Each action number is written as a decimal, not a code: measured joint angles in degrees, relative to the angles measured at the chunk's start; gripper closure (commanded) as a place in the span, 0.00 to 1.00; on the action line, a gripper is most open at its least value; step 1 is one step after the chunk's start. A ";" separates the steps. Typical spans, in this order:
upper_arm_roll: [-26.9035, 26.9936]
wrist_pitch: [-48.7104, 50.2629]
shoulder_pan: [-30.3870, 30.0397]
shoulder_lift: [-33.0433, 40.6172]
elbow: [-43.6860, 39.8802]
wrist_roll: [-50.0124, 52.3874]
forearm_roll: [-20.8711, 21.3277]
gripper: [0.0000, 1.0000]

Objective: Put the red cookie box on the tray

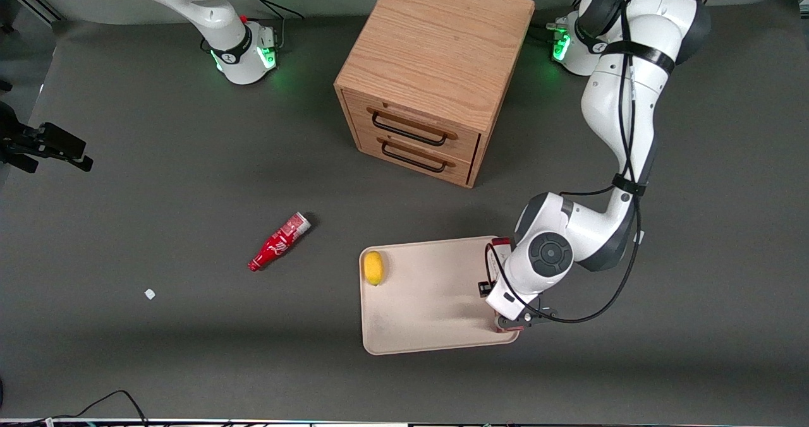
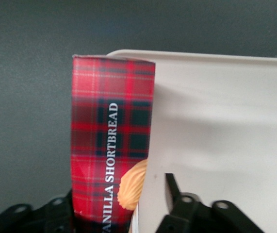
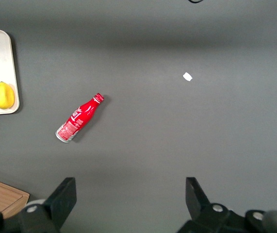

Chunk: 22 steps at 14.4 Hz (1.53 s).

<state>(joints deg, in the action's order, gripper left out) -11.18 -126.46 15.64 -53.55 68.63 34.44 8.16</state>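
Note:
The red cookie box (image 2: 111, 141), tartan with a tan cookie picture, lies lengthwise along the beige tray's (image 1: 430, 326) edge toward the working arm's end. In the left wrist view it overlaps the tray's (image 2: 225, 121) rounded corner, partly over the tray and partly over the grey mat. In the front view only its ends (image 1: 501, 245) show under the wrist. My left gripper (image 1: 499, 288) is low over the box. Its fingers (image 2: 174, 191) straddle the box (image 2: 121, 194), with a visible gap between one finger and the box's side. The gripper is open.
A yellow lemon (image 1: 374, 267) lies on the tray's edge toward the parked arm. A small red bottle (image 1: 279, 242) lies on the mat farther toward the parked arm, with a white scrap (image 1: 150, 294) beside it. A wooden two-drawer cabinet (image 1: 430, 79) stands farther from the front camera.

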 measured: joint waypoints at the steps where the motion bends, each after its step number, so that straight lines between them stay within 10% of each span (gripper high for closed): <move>1: 0.18 -0.39 -0.21 1.10 0.76 0.01 0.00 0.00; 10: -0.12 5.44 -12.66 29.16 16.99 -1.29 -6.73 0.00; 22: -1.63 30.06 -29.85 56.57 31.36 -29.74 -9.10 0.00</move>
<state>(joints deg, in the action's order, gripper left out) -12.81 -96.41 -14.22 3.03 99.99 4.70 -0.94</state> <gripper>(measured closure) 0.000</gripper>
